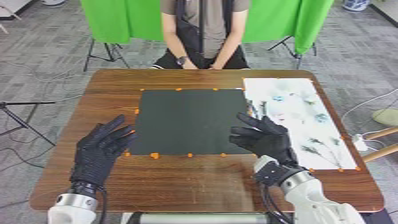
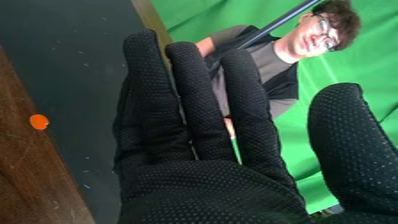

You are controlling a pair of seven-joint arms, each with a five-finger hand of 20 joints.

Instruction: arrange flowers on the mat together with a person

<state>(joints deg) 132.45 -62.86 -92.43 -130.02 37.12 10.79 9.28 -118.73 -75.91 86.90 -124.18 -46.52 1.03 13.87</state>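
Where the white sheet (image 1: pixel 300 131) lies along the table's right side, the flowers rest spread over it, from near its far edge down toward its near right corner. The leafy sprigs (image 1: pixel 312 149) by the near edge point their tips toward the far edge, and their stems run slantwise down toward the near right corner, so their long axis lies oblique to the sheet's sides. I make out at least two of these sprigs. Farther up I see at least two small blue blooms, one (image 1: pixel 277 98) toward the far edge and one (image 1: pixel 321 118) nearer the right edge; which way they face, I cannot tell. Slender dark pieces (image 1: pixel 263 107) lie by the sheet's left edge, their long axis running from far to near, too small for me to count surely.

My right hand (image 1: pixel 266 142) is held by the near right corner of the dark mat (image 1: pixel 189 121), its fingers straight and loosely apart, the thumb well away from them, nothing between. My left hand (image 1: pixel 99 152) is by the mat's near left corner, fingers extended and relaxed, holding nothing.

One dark mat and one white sheet lie side by side on the wooden table (image 1: pixel 187 187), with orange dots (image 1: pixel 155 156) along their edges.
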